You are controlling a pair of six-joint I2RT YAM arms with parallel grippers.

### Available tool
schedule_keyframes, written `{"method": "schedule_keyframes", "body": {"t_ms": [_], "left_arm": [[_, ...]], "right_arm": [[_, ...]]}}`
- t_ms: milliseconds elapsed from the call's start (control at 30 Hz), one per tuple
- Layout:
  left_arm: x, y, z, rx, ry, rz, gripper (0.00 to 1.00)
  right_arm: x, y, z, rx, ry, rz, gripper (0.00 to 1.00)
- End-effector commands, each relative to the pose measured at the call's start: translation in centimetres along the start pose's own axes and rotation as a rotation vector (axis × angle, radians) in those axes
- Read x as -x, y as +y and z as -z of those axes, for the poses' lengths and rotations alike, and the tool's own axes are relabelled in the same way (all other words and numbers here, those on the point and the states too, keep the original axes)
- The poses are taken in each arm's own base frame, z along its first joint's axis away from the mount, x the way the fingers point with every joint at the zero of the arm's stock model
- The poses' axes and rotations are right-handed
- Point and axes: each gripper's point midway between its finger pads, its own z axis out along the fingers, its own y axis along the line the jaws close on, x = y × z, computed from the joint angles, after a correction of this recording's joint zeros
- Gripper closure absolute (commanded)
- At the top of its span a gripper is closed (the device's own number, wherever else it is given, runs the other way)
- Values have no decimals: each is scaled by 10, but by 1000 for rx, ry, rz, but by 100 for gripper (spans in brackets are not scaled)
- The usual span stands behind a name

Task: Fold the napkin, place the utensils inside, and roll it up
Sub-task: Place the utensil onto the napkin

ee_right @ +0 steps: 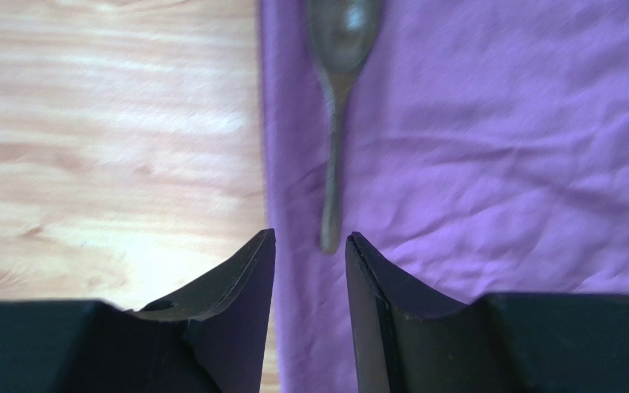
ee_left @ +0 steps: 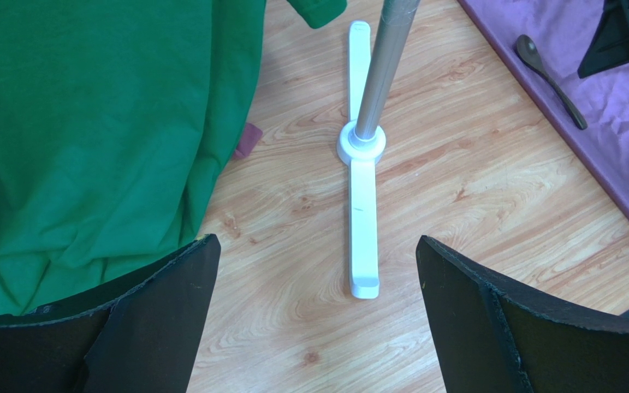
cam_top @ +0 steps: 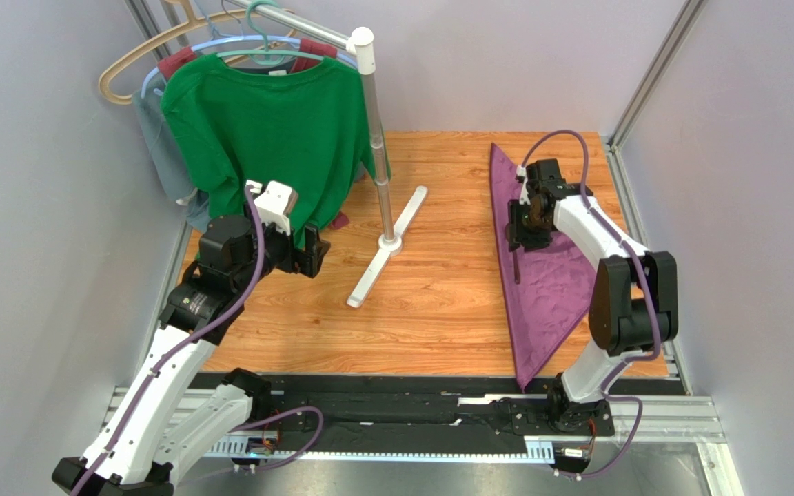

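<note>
The dark purple napkin (cam_top: 548,295) lies folded into a triangle on the right of the wooden table, and also shows in the left wrist view (ee_left: 621,131) and the right wrist view (ee_right: 498,164). A slim dark spoon (ee_right: 334,147) lies on it along its left edge, bowl pointing away from my right gripper; it also shows in the left wrist view (ee_left: 549,78). My right gripper (ee_right: 309,239) hovers just behind the handle's end (cam_top: 516,240), jaws a little apart and empty. My left gripper (ee_left: 316,246) is wide open and empty, beside the green shirt (cam_top: 313,251).
A green T-shirt (cam_top: 267,124) hangs on a clothes rack at the back left, with a maroon garment (cam_top: 318,50) behind it. The rack's metal pole (cam_top: 375,145) stands on a white bar foot (ee_left: 362,205) in the middle of the table.
</note>
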Motion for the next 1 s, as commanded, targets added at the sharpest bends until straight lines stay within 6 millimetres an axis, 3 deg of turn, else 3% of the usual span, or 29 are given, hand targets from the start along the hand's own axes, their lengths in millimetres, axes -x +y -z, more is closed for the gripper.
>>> {"method": "schedule_keyframes", "body": {"t_ms": [0, 67, 167, 300, 433, 467, 500, 700, 967], "left_arm": [[6, 0, 2, -4, -24, -16, 1], [6, -1, 3, -9, -28, -15, 1], [7, -2, 3, -16, -29, -14, 1], [6, -2, 4, -13, -33, -13, 1], [5, 0, 4, -1, -27, -15, 1], [5, 1, 4, 2, -28, -14, 1], [4, 2, 4, 7, -25, -15, 1], [2, 3, 1, 12, -13, -15, 1], [-1, 4, -3, 15, 3, -16, 1]], "right_arm": [[-34, 31, 22, -2, 38, 10, 59], [-39, 38, 24, 4, 25, 16, 59], [-29, 43, 19, 17, -22, -22, 59], [8, 54, 14, 40, -104, -41, 61], [48, 47, -1, -38, -157, -29, 64], [66, 51, 2, -33, -193, -28, 64], [68, 48, -13, -58, -170, -25, 64], [108, 35, -47, -156, -187, -18, 67], [133, 27, -70, -177, -200, -14, 72]]}}
